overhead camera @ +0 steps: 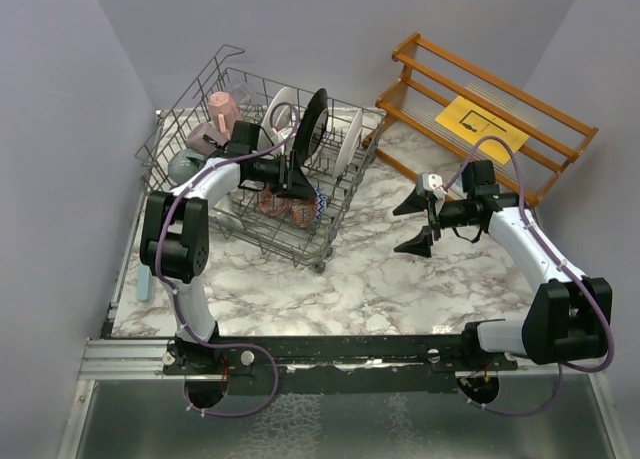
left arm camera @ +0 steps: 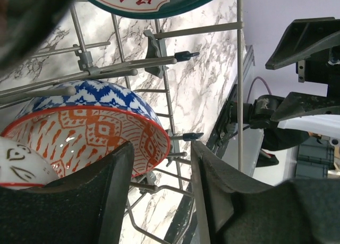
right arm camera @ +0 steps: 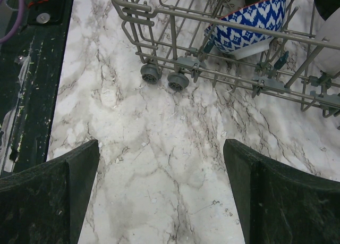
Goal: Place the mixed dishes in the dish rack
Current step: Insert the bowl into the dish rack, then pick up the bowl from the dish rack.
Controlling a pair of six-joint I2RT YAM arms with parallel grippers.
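The left gripper (left arm camera: pixel 162 148) stands partly open inside the large grey wire dish rack (overhead camera: pixel 350 201) at the marble tabletop's (overhead camera: pixel 400 289) far-left corner. It clasps nothing and sits beside the upright green-rimmed plate with red characters (overhead camera: pixel 314 129), which is mostly cut off in the wrist view. The right gripper (right arm camera: pixel 159 148) gapes wide, empty.

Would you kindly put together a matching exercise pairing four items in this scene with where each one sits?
Things:
1. pink mug
2. green-rimmed plate
3. blue patterned bowl
4. yellow paper sheet

Places:
A. lying on the wooden shelf
B. standing on edge in the middle of the dish rack
C. in the rack's far left corner
D. tipped on its side at the rack's near end

Pairs: 1-C; 2-B; 3-D; 4-A
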